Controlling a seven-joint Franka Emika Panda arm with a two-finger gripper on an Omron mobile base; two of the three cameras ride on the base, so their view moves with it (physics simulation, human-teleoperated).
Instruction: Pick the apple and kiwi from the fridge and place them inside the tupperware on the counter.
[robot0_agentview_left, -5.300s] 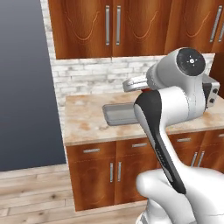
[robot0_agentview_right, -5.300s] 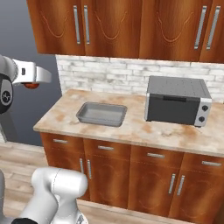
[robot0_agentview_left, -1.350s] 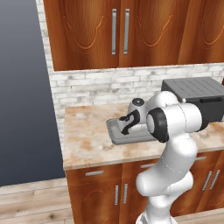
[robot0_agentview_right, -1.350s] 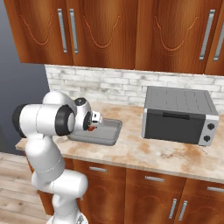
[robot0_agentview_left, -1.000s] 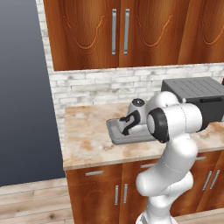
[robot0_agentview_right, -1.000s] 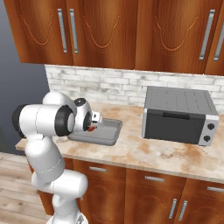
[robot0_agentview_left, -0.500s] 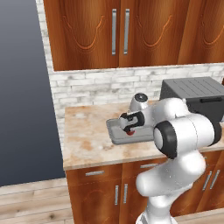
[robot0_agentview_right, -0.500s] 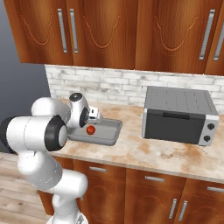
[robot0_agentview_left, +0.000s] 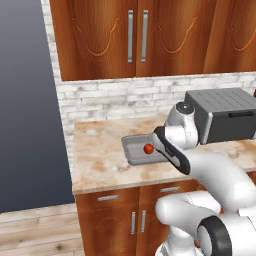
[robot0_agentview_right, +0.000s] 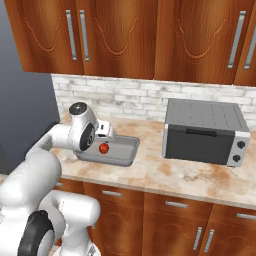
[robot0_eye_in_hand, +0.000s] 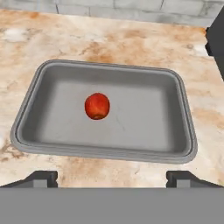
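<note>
Now the gripper (robot0_eye_in_hand: 111, 177) is seen spread wide, jaws empty, above the tupperware (robot0_eye_in_hand: 187, 131) on the counter (robot0_eye_in_hand: 109, 39). The apple (robot0_eye_in_hand: 97, 106) lies loose inside, toward 10 o'clock of the tray's middle. It is judged light, firm, smooth, prone to rolling; best pinched across its widest girth.

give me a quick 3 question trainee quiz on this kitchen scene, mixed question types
1. True or false: the apple lies inside the tupperware.
2. What stands on the counter to the right of the tray in the right base view: A) kettle B) toaster oven C) sink?
3. Fill in: the hand is ____ , holding nothing.

Key: 1 true; 2 B; 3 open
</note>
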